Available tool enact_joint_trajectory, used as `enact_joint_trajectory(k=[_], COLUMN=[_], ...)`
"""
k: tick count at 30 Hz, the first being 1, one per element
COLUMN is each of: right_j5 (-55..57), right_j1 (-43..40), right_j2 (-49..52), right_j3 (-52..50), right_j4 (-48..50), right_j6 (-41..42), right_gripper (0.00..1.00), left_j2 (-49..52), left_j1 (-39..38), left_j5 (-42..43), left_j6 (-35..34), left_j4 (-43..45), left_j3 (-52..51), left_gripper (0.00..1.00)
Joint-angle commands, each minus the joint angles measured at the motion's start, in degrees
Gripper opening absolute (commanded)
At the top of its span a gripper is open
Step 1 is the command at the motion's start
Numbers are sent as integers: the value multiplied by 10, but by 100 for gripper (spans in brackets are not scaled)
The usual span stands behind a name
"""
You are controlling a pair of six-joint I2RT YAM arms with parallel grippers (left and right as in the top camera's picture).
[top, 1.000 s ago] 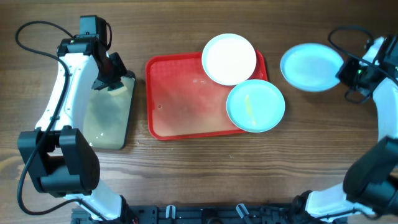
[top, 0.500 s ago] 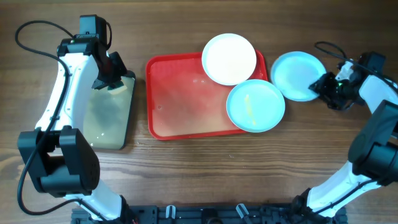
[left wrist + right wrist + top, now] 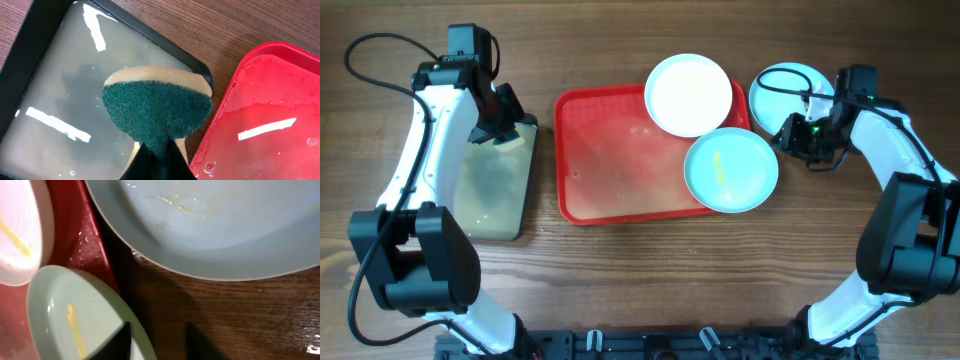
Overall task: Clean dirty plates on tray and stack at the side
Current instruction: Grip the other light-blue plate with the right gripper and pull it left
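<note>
The red tray point(image 3: 610, 170) lies mid-table, wet. A white plate point(image 3: 689, 95) sits on its far right corner. A pale blue plate point(image 3: 731, 170) with a yellow smear sits on its near right corner. A second pale blue plate point(image 3: 778, 85) rests on the table right of the tray, partly under my right arm. My right gripper point(image 3: 788, 135) is open. In the right wrist view its fingers point(image 3: 160, 342) straddle the smeared plate's point(image 3: 75, 315) rim, below the other blue plate point(image 3: 225, 225). My left gripper point(image 3: 503, 135) is shut on a green-and-yellow sponge point(image 3: 157, 110).
A black-rimmed tray point(image 3: 490, 190) of cloudy water lies left of the red tray, and the sponge hangs over its far right corner point(image 3: 30, 40). The red tray's edge point(image 3: 270, 125) shows beside it. Cables trail off both arms.
My right gripper moved left, from the table's right side to the smeared plate's rim. The blue plate on the table shifted left with it, up against the tray. The left arm stayed still.
</note>
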Motion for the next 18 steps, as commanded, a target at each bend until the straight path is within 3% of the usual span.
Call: enact_joint_trajectory(k=[1,5,13,18], right_j5=[10,3,44,54], right_j1=[13,82,199,206], right_j2=[-8,-8,-8,-8], right_j3=[-16,-16,-15,-15], right_j4=[-4,-14,-29,-33], right_j6=[-7,-13,32,27], right_gripper=[15,6,4,20], left_j2=[6,6,6,6], left_j1=[0,0,0,0], left_j5=[5,8,14,42], left_j6=[-10,-10,-10,-10], left_j4=[2,2,2,2], left_j3=[-4,-4,-4,-4], left_gripper=[4,4,4,4])
